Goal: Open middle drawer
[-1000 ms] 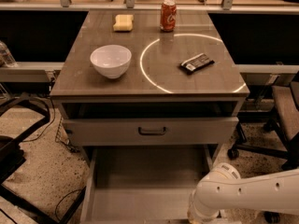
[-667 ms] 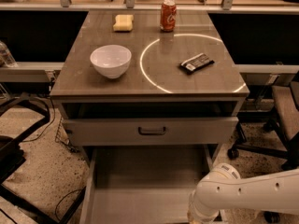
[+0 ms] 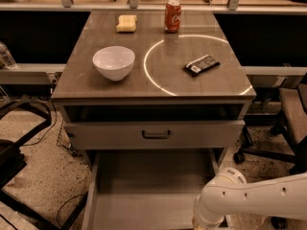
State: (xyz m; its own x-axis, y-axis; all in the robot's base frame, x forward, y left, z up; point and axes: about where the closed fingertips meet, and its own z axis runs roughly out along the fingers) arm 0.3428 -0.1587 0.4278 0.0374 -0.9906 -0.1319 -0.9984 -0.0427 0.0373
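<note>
The middle drawer [image 3: 148,186] is pulled far out toward me and shows its plain grey inside. Its front and handle are cut off by the bottom edge of the camera view. Above it, another drawer front [image 3: 105,135] with a small dark bar handle [image 3: 156,134] stands slightly out, with a dark gap under the countertop. My white arm [image 3: 240,198] reaches in from the lower right, over the open drawer's right front corner. The gripper itself is below the edge of the view.
On the countertop [image 3: 86,80] stand a white bowl [image 3: 113,62], a red can [image 3: 172,15], a yellow sponge [image 3: 126,23] and a dark snack bar [image 3: 202,64]. An office chair [image 3: 292,114] stands to the right, and black frame legs [image 3: 19,143] and cables lie to the left.
</note>
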